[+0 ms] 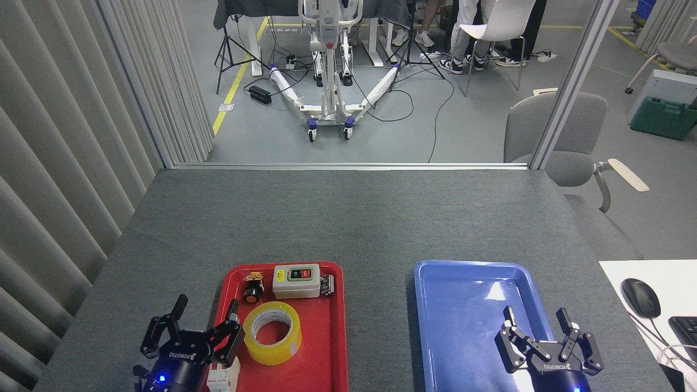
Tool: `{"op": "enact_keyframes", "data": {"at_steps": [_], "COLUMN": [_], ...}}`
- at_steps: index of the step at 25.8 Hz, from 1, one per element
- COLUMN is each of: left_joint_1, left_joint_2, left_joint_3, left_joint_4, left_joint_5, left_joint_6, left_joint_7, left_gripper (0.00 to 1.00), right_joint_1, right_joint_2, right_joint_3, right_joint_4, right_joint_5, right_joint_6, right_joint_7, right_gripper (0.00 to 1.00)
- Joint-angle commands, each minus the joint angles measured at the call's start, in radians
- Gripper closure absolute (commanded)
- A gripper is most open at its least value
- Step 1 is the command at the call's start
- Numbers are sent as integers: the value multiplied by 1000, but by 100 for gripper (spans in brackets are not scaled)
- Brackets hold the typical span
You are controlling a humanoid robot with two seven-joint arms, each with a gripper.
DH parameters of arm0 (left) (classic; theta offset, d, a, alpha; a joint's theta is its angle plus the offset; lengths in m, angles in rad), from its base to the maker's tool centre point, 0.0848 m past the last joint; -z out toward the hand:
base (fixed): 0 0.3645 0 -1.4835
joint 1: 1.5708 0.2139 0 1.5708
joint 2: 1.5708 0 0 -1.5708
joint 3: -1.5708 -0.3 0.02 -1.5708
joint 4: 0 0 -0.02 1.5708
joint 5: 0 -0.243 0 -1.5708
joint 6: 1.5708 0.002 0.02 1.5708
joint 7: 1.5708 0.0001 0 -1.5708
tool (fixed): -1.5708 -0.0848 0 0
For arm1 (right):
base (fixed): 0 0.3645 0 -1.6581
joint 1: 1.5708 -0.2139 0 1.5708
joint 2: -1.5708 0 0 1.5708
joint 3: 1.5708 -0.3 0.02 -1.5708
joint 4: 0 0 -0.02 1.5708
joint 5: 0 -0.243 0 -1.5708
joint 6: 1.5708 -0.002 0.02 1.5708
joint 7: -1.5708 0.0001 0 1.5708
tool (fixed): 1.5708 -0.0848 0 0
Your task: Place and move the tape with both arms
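The tape [272, 332] lies flat in the red tray [332, 348], near left on the worktop [348, 218]. Light and stiff but slick-sided, it likely grips best across rim and core. Left gripper [204, 329] jaws spread just beside it; right gripper [539, 326] jaws spread over the blue tray [435, 305].

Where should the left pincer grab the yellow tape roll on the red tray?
Probably pinch the wall of the translucent yellow tape roll: it lies flat, core hole up. Come from above, one finger in the hole, others outside. The left pincer is open right beside it over the red plastic tray.
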Motion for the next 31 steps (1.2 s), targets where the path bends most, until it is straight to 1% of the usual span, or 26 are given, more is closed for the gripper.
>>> {"op": "enact_keyframes", "data": {"at_steps": [1,4,6,9,15,18,21,25,26,27,29,30,31], "left_joint_1": [-1,-1,-1,-9,-12,-14,-14,-24,-38,-58,-107,-121,-130], "left_joint_2": [-5,-7,-10,-12,-13,-12,-13,13,28,44,54,56,59], "left_joint_3": [2,2,2,-1,-2,-2,-2,-2,-2,-1,-1,-1,4], "left_joint_4": [6,10,4,6,10,9,6,-4,-11,-14,-25,-39,-53], "left_joint_5": [1,0,-2,0,0,0,0,18,49,101,204,228,233], "left_joint_6": [5,13,40,66,68,68,71,69,68,68,68,68,68], "left_joint_7": [7,10,13,13,13,12,9,-27,-71,-154,-389,-525,-639], "left_gripper": [0,0,0,0,0,0,0,0,0,0,0,0,0], "right_joint_1": [4,6,6,6,7,15,46,56,56,53,49,49,49], "right_joint_2": [1,10,23,26,42,49,56,56,56,56,53,52,52], "right_joint_3": [7,9,10,14,23,23,21,21,20,18,18,18,18], "right_joint_4": [-6,-1,-3,5,5,5,-8,-8,-8,-8,-8,-6,-6], "right_joint_5": [0,0,0,6,12,28,34,37,37,37,37,38,38], "right_joint_6": [-9,-9,-7,-16,-18,-15,-13,-9,-6,-4,-2,-2,-2], "right_joint_7": [7,9,4,7,6,6,4,-1,-2,-4,-5,-10,-20], "right_gripper": [0,0,0,0,0,0,0,0,0,0,0,0,0]}}
